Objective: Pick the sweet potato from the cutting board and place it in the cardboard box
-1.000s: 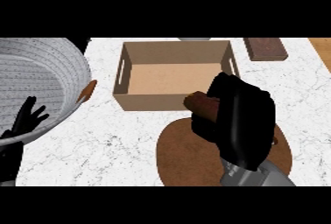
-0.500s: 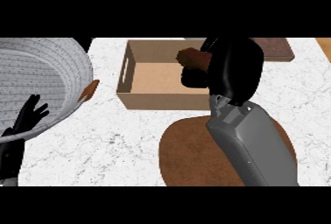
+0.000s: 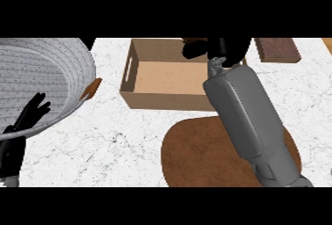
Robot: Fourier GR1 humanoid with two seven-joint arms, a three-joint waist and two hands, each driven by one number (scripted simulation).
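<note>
My right hand (image 3: 220, 48) hovers over the far side of the open cardboard box (image 3: 159, 100), its fingers curled round the sweet potato (image 3: 193, 41). Only a small brown sliver of the potato shows at the hand's left. My grey right forearm (image 3: 250, 118) stretches across the box's right wall and over the round brown cutting board (image 3: 198, 158), which lies bare in front of the box. At the left edge my left hand (image 3: 29, 116) rests open, fingers up, against the grey basket.
A large grey woven basket (image 3: 39, 74) with a brown handle (image 3: 91, 90) fills the left side. A dark brown block (image 3: 277, 49) lies at the back right, beyond the box. White marble counter (image 3: 103, 149) spreads between basket and board.
My right hand has carried the sweet potato up off the cutting board and farther back, from the box's front right corner to over its far side. The left hand has stayed still.
</note>
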